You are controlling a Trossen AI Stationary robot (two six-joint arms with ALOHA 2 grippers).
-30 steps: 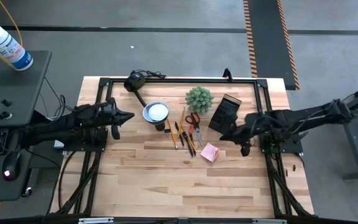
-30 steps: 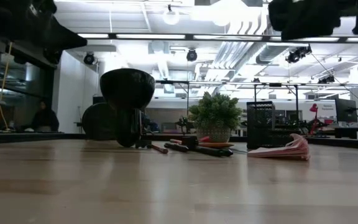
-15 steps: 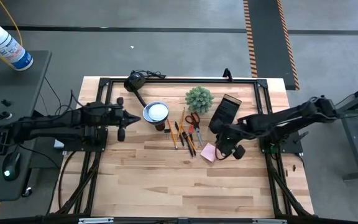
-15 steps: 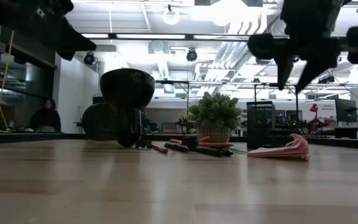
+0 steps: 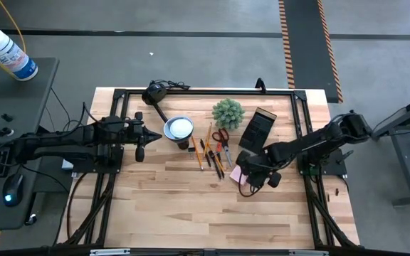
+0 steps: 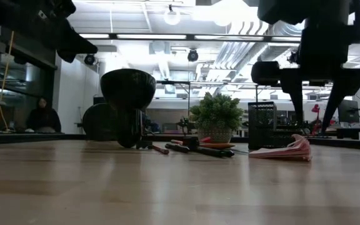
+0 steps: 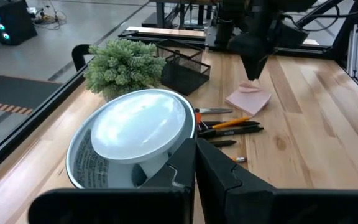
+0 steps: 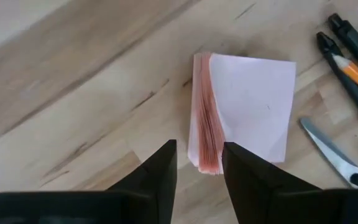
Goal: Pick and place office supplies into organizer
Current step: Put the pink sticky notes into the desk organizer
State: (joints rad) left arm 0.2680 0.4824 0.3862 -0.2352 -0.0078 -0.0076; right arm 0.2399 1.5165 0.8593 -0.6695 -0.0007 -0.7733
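A pink sticky-note pad (image 5: pixel 238 173) lies flat on the table, its top sheets curled up at one edge (image 8: pixel 207 134). My right gripper (image 6: pixel 315 109) is open and points down over the pad (image 6: pixel 285 149), its fingertips above it and astride the curled edge, also in the right wrist view (image 8: pixel 199 163). Red-handled scissors (image 5: pixel 221 139) and several orange and dark pencils (image 5: pixel 208 152) lie left of the pad. The black organizer (image 5: pixel 257 129) stands behind it. My left gripper (image 5: pixel 148 134) is shut and empty beside the lamp head (image 5: pixel 179 128).
A green spiky plant (image 5: pixel 228 112) stands left of the organizer at the far edge. The black lamp's round white-faced head (image 7: pixel 132 127) lies just in front of my left gripper. Bare wood lies toward the table's near edge (image 5: pixel 212 213). A person sits in the room beyond (image 6: pixel 42 115).
My right gripper has gone from in front of the organizer toward the table's left and near edge, down over the pink pad, and has tipped until its fingers point down. The pad and the other supplies have not moved.
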